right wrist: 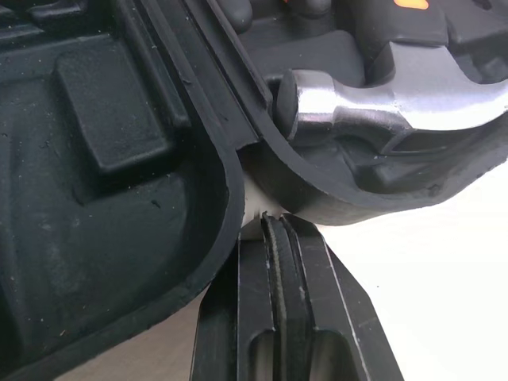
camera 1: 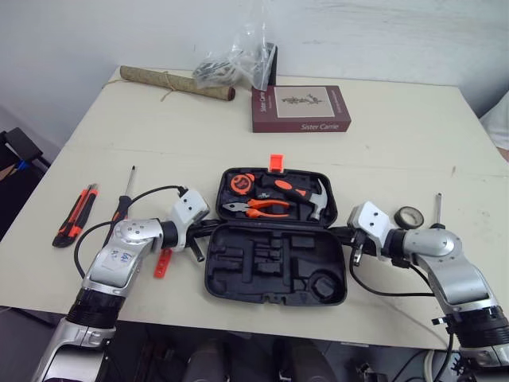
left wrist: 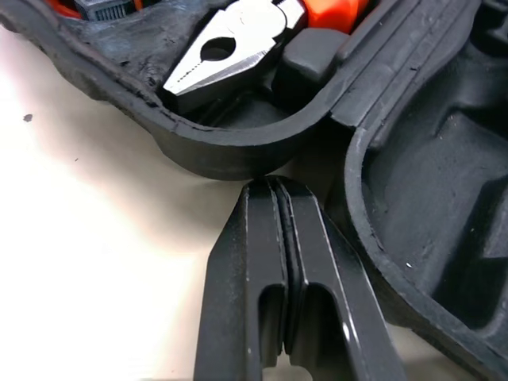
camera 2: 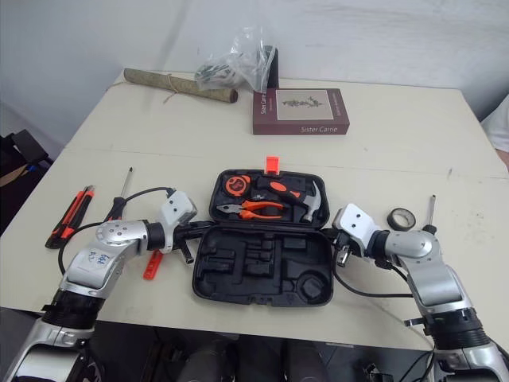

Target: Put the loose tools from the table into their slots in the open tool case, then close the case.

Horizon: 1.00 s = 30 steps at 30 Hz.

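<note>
The tool case is found lying open at the middle of the table, hinged across its width. In the far half a tape measure, orange-handled pliers and a hammer are seated, and an orange latch is seen at its far edge. The near half is noted with its moulded slots unfilled. The left gripper is placed at the case's left end, its tip set at the notch where the two halves meet; its fingers are pressed together with nothing between them. The right gripper is placed likewise at the right end of the hinge line, just below the hammer head, its fingers also pressed together and holding nothing. Loose items are recorded on the table: a utility knife and a screwdriver to the left of the case, a small red-orange item beside the left arm, of a kind that cannot be told, and a roll of black tape with a thin metal shaft to the right. At the far side a book, a rolled mat and a plastic bag are lying.
</note>
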### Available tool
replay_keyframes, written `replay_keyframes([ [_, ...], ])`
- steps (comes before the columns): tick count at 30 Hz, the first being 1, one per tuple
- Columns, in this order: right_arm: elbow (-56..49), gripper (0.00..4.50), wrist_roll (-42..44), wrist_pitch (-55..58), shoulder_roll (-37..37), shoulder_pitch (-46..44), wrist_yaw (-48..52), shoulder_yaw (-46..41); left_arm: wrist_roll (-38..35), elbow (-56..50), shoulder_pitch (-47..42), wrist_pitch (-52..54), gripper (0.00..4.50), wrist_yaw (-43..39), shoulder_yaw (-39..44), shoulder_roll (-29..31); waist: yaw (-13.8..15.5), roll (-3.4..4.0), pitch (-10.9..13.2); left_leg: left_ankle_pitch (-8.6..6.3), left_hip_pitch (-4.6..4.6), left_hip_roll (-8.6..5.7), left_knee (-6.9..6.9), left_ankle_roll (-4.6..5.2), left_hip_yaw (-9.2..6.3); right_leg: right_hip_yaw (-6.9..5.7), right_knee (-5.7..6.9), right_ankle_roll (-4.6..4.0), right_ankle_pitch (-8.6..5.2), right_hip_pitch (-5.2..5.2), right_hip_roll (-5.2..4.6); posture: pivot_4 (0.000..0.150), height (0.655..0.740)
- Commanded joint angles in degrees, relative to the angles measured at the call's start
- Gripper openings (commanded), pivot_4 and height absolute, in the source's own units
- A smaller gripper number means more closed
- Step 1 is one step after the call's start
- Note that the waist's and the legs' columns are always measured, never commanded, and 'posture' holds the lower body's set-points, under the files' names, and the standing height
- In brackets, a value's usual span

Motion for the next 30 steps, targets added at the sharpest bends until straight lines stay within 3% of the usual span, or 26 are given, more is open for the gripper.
replay_keyframes([
  [1,-2.46,0.03,5.22,1.48,-4.14,1.71,2.6,-7.51,-3.16,-5.55,3.61,0.81,0.0,-1.94,7.56,4.9,-0.28,0.03,0.02,0.0,0.01,0.0,-0.05,0.0,0.0,0.0,-0.03,0.0,0.0,-0.01,0.0,0.15,0.74],
  [5,-5.63,0.03,13.29,3.53,-9.12,8.01,7.45,-19.25,-13.09,-10.7,11.16,4.34,0.0,-5.08,24.43,9.06,-0.1,0.04,0.03,0.0,-0.01,0.06,-0.14,0.0,-0.03,-0.02,-0.15,0.0,0.0,-0.01,0.02,0.15,0.74],
  [7,-5.07,0.03,13.91,2.18,-10.6,12.15,7.85,-25.18,-13.91,-8.22,14.93,2.74,0.0,-5.92,32.56,11.25,-0.06,0.04,0.03,-0.01,0.03,0.05,-0.12,0.01,-0.07,-0.04,-0.16,0.0,0.0,0.07,0.01,0.15,0.74],
  [10,-2.52,1.01,13.52,-1.34,-10.34,20.61,7.91,-34.32,-12.93,2.18,21.03,-3.75,0.83,-5.7,45.58,13.3,-0.05,0.02,0.02,-0.03,0.06,0.02,-0.17,0.04,-0.08,-0.05,-0.24,0.0,0.0,0.11,-0.01,0.15,0.74],
  [13,2.23,2.55,11.48,-9.55,-9.29,27.95,8.73,-40.6,-11.36,15.77,23.54,-11.82,2.22,-3.9,55.79,16.47,-0.09,-0.01,0.01,-0.08,0.06,0.0,-0.18,0.13,-0.05,-0.04,-0.3,0.0,0.0,0.11,-0.02,0.15,0.74],
  [14,3.62,3.21,11.23,-12.47,-9.03,29.33,9.14,-41.65,-11.33,19.2,23.76,-13.58,2.81,-3.59,57.68,17.57,-0.1,-0.04,0.0,-0.19,0.06,0.0,-0.19,0.31,-0.05,-0.04,-0.32,0.0,0.0,0.1,-0.02,0.15,0.74],
  [17,8.8,4.49,11.82,-19.08,-8.37,33.66,11.89,-44.52,-7.27,32.41,26.89,-20.65,4.03,0.21,60.33,21.84,-0.17,-0.06,-0.01,-0.34,0.09,0.0,-0.21,0.41,-0.01,-0.02,-0.35,0.0,0.0,0.1,-0.05,0.15,0.74],
  [18,11.0,4.5,11.97,-21.68,-7.99,34.8,12.52,-45.43,-6.17,36.14,28.81,-23.05,4.45,0.43,60.76,22.85,-0.19,-0.06,-0.01,-0.37,0.12,0.0,-0.23,0.41,0.0,-0.01,-0.35,0.0,0.0,0.11,-0.06,0.15,0.74],
  [22,17.53,4.5,12.18,-27.39,-7.48,37.47,12.68,-47.86,-6.98,45.74,33.7,-28.1,4.45,1.95,65.0,24.73,-0.39,-0.07,-0.02,-0.46,0.26,-0.05,-0.49,0.47,0.12,0.05,-0.39,0.0,0.0,0.1,-0.15,0.15,0.74],
  [30,19.07,4.5,14.73,-28.45,-6.3,32.71,10.84,-43.78,-12.32,36.34,34.12,-25.95,4.45,-0.77,63.1,20.77,-0.19,-0.22,-0.11,-0.35,0.84,-0.03,-0.96,0.23,0.13,0.06,-0.39,-0.13,-0.07,0.41,-0.19,0.15,0.74],
])
